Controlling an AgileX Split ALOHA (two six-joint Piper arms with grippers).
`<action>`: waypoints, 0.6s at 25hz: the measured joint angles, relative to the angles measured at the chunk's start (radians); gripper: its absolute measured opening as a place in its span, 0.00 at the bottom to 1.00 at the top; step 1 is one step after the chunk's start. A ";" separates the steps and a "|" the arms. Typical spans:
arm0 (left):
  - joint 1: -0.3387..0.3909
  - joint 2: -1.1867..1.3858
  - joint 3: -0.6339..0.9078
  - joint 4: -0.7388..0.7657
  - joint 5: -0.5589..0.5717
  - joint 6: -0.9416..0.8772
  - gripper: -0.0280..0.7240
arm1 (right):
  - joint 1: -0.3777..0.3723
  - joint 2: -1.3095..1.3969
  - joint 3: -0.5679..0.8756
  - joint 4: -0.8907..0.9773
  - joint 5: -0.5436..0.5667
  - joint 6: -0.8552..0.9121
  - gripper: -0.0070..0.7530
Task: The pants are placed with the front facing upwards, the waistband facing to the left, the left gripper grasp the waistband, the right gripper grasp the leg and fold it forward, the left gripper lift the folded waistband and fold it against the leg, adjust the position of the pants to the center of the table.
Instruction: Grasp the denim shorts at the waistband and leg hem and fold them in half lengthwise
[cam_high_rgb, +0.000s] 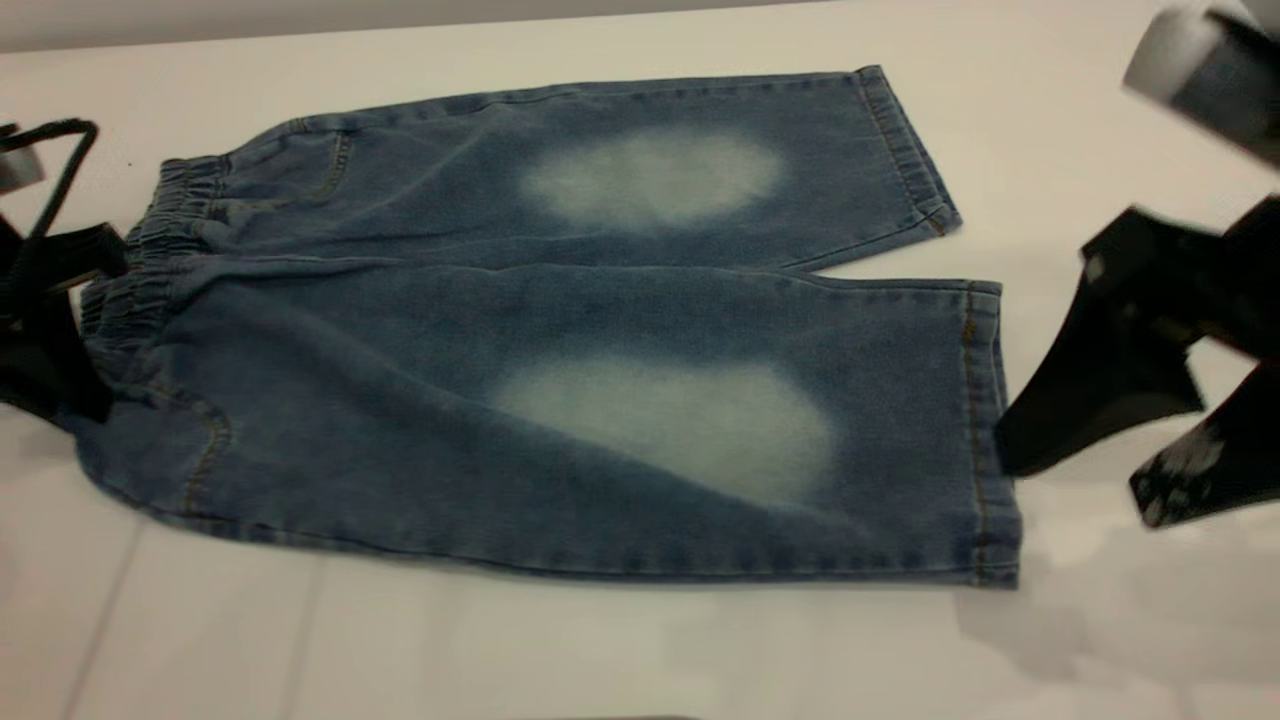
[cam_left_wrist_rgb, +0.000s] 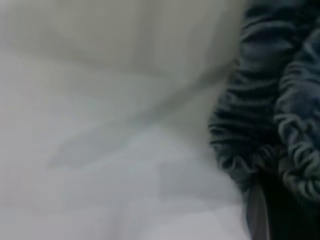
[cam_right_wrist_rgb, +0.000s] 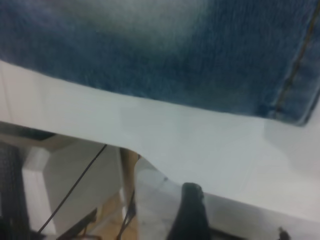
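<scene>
The blue denim pants (cam_high_rgb: 560, 330) lie flat on the white table (cam_high_rgb: 600, 650), front up, with pale ovals on both legs. Their ruffled waistband (cam_high_rgb: 150, 260) points left. My left gripper (cam_high_rgb: 100, 290) sits at that end, shut on the waistband; in the left wrist view the gathered band (cam_left_wrist_rgb: 265, 115) bunches right against the gripper (cam_left_wrist_rgb: 265, 220). My right gripper (cam_high_rgb: 1075, 480) hovers open just off the hem of the near leg (cam_high_rgb: 900, 470), one fingertip (cam_high_rgb: 1010, 450) beside the hem. The right wrist view shows this leg (cam_right_wrist_rgb: 165, 55) ahead of the open gripper (cam_right_wrist_rgb: 235, 215).
In the right wrist view the table's near edge (cam_right_wrist_rgb: 150, 165) lies close behind the gripper, with cables (cam_right_wrist_rgb: 75, 185) and a frame below it. White tabletop surrounds the pants in front and to the right.
</scene>
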 joint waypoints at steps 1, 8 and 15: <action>-0.016 0.000 0.000 -0.016 -0.001 0.019 0.11 | 0.000 0.026 0.000 0.033 0.001 -0.028 0.68; -0.124 0.000 -0.001 -0.060 -0.015 0.072 0.11 | 0.000 0.199 -0.001 0.259 -0.014 -0.228 0.68; -0.137 0.000 -0.001 -0.064 -0.016 0.077 0.11 | 0.000 0.268 -0.002 0.365 -0.180 -0.276 0.68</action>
